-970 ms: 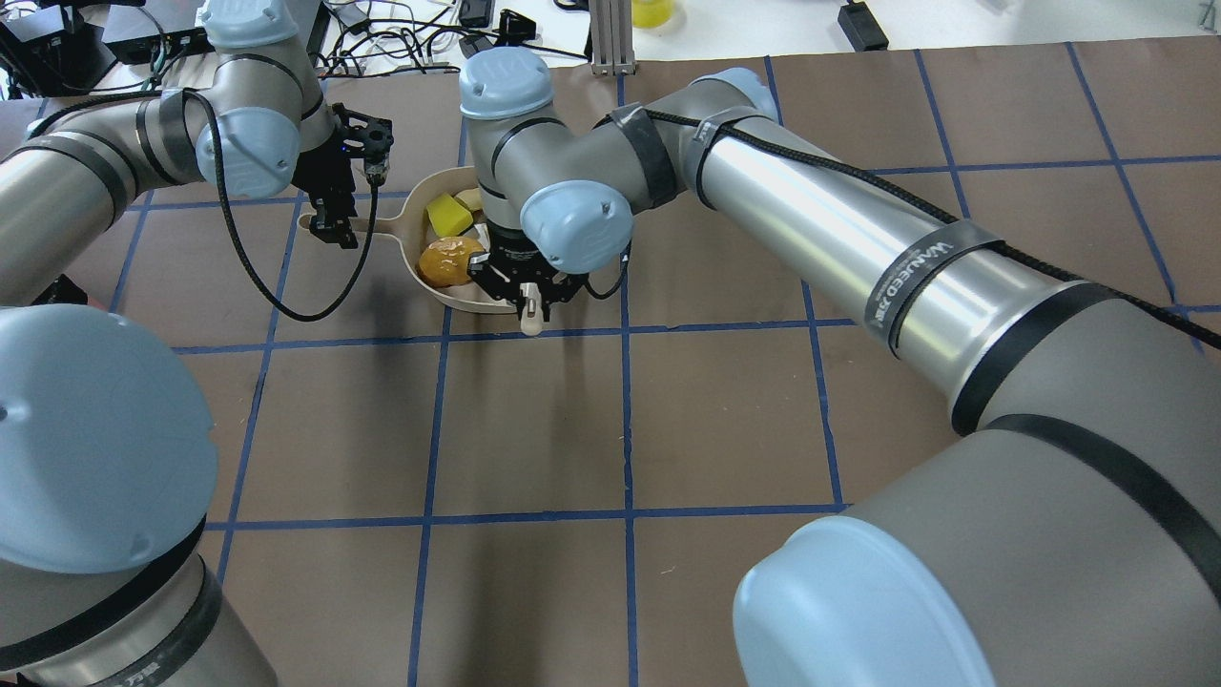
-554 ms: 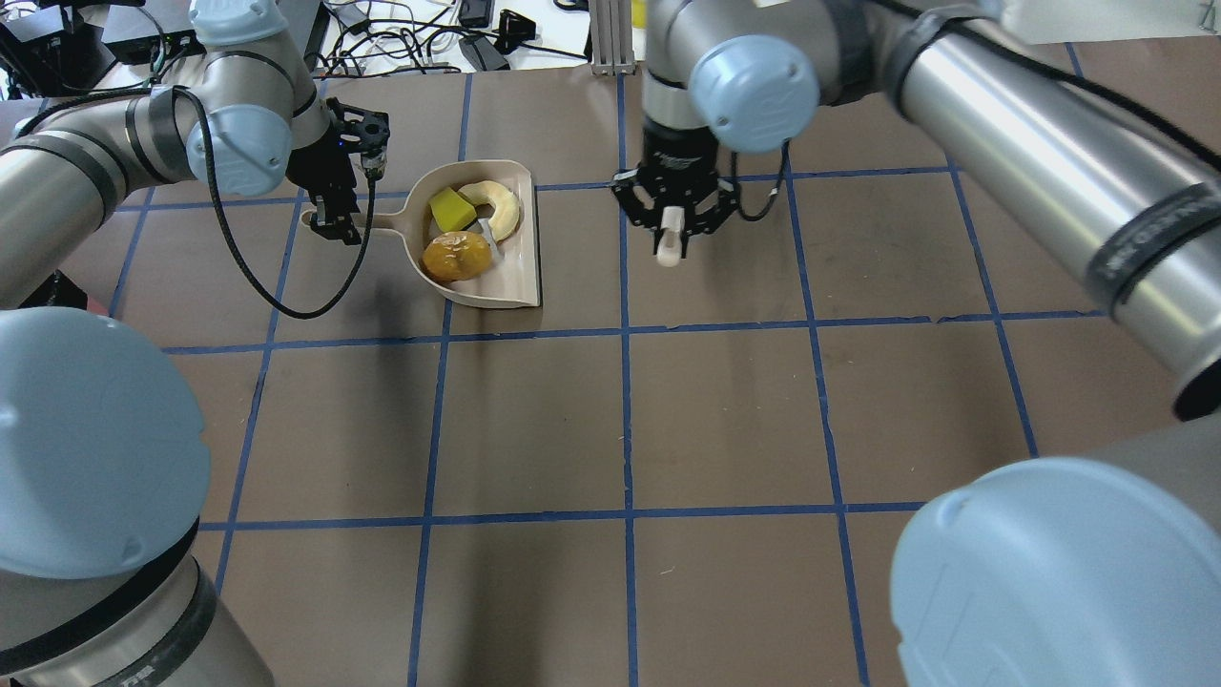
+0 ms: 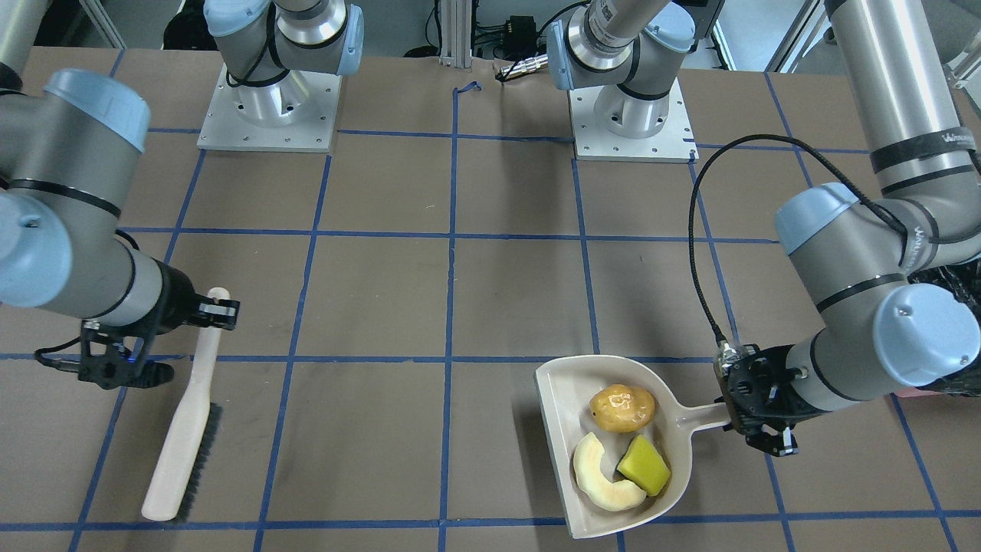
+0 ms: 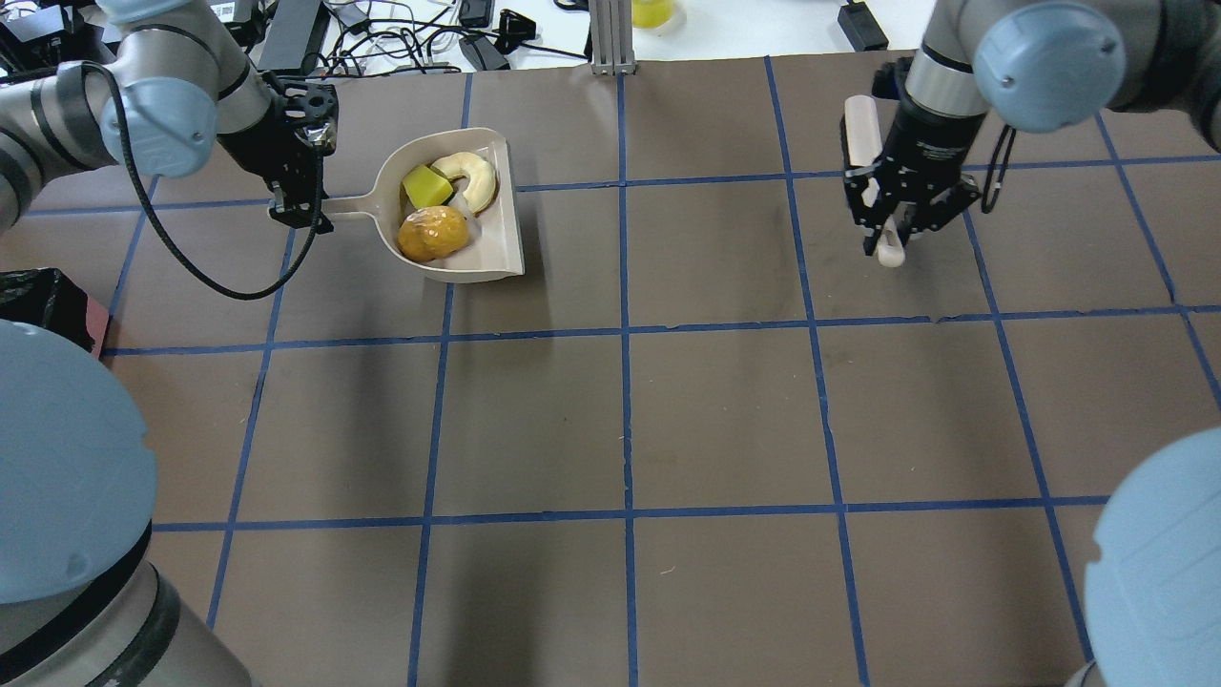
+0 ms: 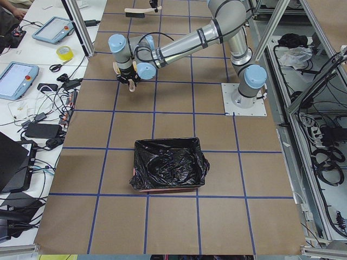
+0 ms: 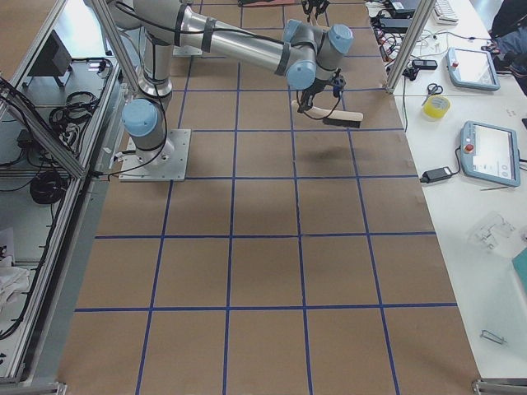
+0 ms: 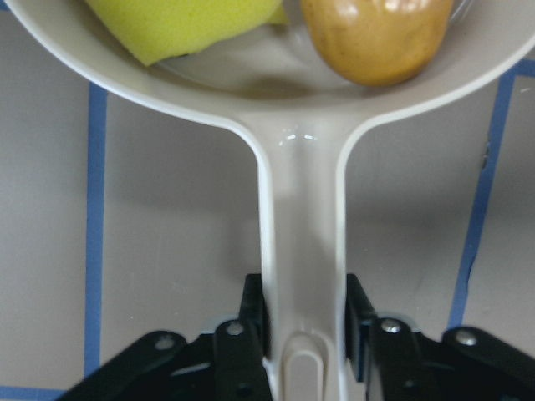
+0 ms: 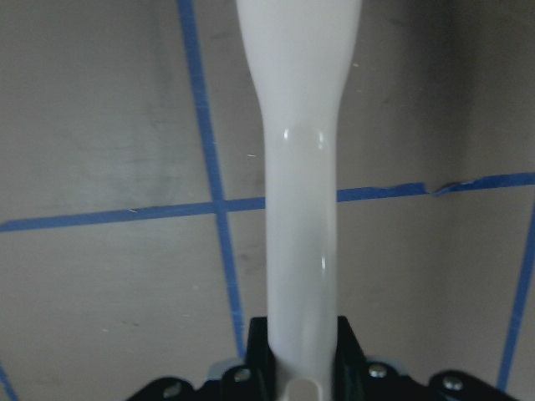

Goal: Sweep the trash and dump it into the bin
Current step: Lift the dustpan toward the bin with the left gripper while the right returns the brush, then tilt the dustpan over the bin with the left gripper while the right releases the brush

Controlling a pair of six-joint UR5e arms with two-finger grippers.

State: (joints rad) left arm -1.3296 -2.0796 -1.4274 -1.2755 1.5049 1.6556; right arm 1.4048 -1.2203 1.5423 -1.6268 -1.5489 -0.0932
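The beige dustpan (image 4: pixel 501 256) is held just above the table at the far left and holds all the trash: an orange-brown lump (image 4: pixel 432 234), a yellow wedge (image 4: pixel 425 185) and a cream curved slice (image 4: pixel 474 179). My left gripper (image 4: pixel 303 212) is shut on the dustpan's handle (image 7: pixel 305 251), its fingers (image 7: pixel 253 317) pressing both sides. My right gripper (image 4: pixel 889 239) is at the far right, shut on the handle of the beige brush (image 3: pixel 184 429), whose bristle end hangs above the table. The bin (image 5: pixel 168 165), lined with black plastic, stands on the table's left end, apart from both grippers.
A corner of the bin (image 4: pixel 43 291) shows at the left edge of the overhead view, near the left arm. Cables and electronics (image 4: pixel 420 38) lie on the white bench past the far table edge. Both arm bases (image 3: pixel 268 107) stand at the robot's side.
My right gripper has carried the brush from the dustpan's mouth across to the far right. The left gripper has shifted the dustpan slightly left and farther away, trash still inside.
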